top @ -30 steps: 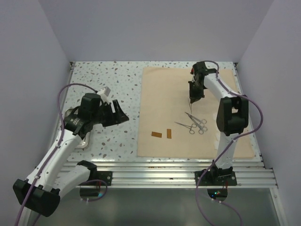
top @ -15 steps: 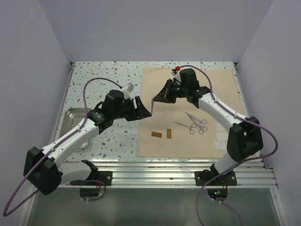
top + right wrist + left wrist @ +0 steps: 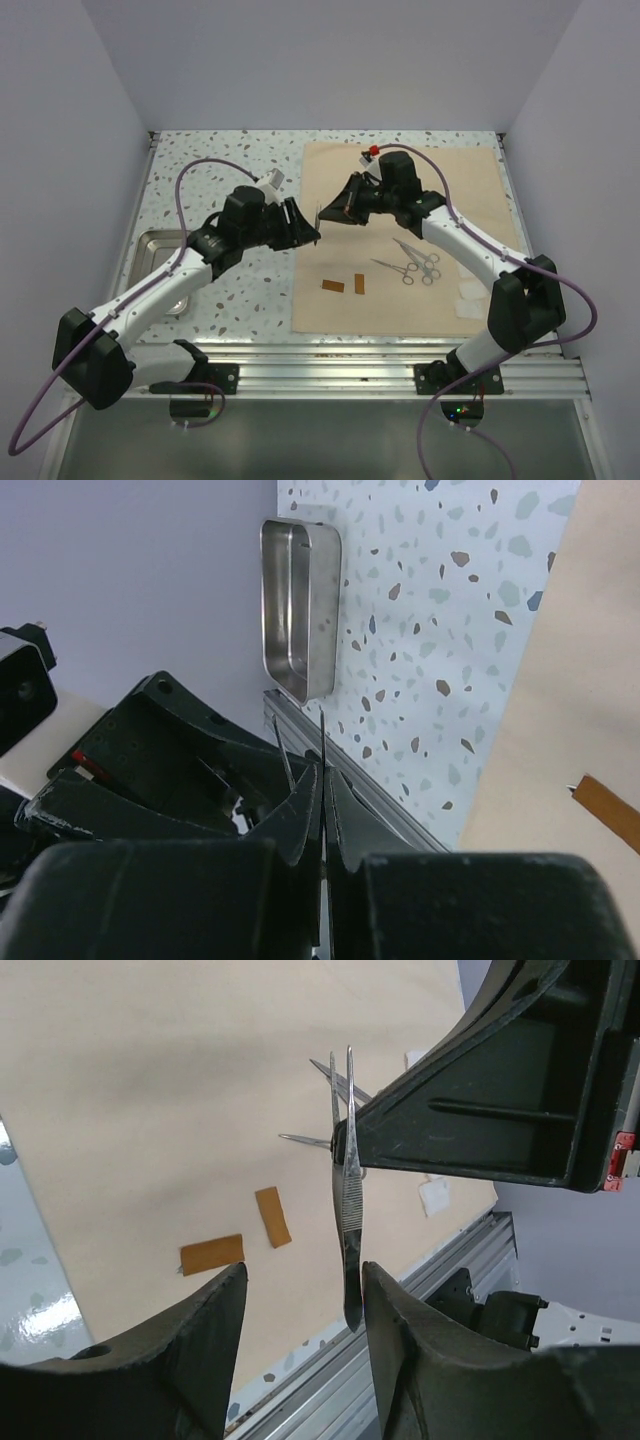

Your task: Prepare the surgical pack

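The left arm hides part of the small shiny rectangular steel tray (image 3: 152,243); the right wrist view shows only bare metal inside it. The right gripper (image 3: 326,212) is clamped on thin steel tweezers (image 3: 345,1200) above the left edge of the large tan cloth (image 3: 400,200). The left gripper (image 3: 302,1285) stands partly open around their joined end, with a wide gap on one side only.

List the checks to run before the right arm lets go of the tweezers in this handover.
1. Hold: right gripper shut on tweezers: ok.
2. Position: tweezers sit between the fingers of the left gripper: ok.
3. Receiving grip: left gripper clamped on tweezers: not ok, jaws open.
4. Drop spot: steel tray empty in the part seen: ok.
5. Clearance: ring-handled instruments and brown strips lie flat on the tan cloth, away from the handover: ok.
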Action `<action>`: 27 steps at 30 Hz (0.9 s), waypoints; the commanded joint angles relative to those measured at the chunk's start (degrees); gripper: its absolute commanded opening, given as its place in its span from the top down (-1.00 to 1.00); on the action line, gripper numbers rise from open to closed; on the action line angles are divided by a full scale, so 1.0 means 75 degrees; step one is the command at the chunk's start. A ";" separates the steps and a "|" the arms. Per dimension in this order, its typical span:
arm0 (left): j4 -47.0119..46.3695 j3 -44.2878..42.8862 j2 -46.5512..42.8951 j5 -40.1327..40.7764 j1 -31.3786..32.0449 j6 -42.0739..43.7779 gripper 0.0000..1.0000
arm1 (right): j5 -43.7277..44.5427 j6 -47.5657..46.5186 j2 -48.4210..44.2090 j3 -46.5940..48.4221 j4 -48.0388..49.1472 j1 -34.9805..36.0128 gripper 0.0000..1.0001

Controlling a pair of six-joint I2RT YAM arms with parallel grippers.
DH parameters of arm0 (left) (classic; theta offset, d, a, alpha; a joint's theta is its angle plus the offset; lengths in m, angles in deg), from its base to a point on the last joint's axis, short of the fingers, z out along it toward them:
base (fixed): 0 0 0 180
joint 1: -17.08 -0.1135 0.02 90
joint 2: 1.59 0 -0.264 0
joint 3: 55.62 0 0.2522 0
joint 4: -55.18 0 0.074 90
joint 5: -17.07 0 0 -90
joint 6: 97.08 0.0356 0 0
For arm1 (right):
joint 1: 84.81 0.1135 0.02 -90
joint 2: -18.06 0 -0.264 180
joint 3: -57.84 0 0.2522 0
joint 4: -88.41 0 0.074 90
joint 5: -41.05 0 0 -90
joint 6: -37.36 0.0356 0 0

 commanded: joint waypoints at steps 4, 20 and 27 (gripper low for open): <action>-0.0158 -0.0526 0.0197 0.0252 0.0060 -0.0010 0.10 | -0.0291 0.0176 -0.0366 -0.0087 0.0381 0.0095 1.00; 0.0286 -0.0666 0.0373 0.0357 0.0061 0.0106 1.00 | -0.0374 0.0165 -0.0168 0.0100 0.0195 0.0165 0.50; 0.3892 -0.1720 0.0350 0.3362 -0.0220 0.0833 1.00 | 0.0820 -0.2224 0.0009 0.1330 -0.2992 -0.0244 -0.37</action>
